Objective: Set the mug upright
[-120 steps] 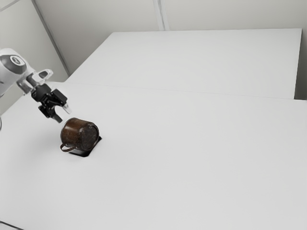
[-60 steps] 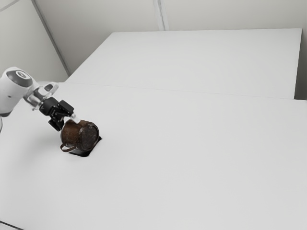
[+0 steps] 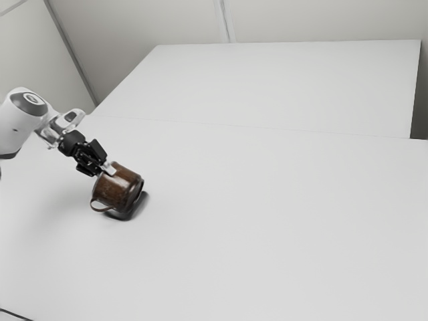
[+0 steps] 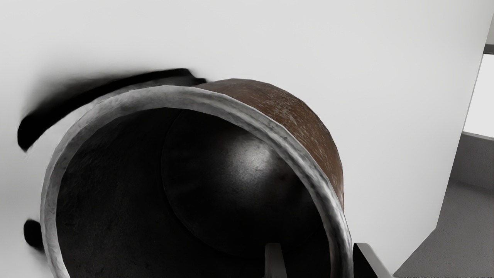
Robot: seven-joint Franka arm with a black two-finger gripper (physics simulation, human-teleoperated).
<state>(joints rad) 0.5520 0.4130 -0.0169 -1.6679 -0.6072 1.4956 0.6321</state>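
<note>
The mug [image 3: 119,188] is tipped over by the counter [image 3: 267,227], its mouth towards the hand [image 3: 109,171]. The fingers [image 4: 275,261] stand apart, one inside the mouth and one outside, with a gap visible inside the wall. I judge that the grasp is not yet made; next, close upon this wall, then turn the mouth upward. No brand or writing can be read.

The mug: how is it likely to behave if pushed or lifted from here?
The mug looks stiff: its thick, round rim should hold shape. Its curved side could roll if pushed, though the protruding handle would probably limit that. The gripper straddles just one side of the rim, so lifting there may make it swing.
</note>
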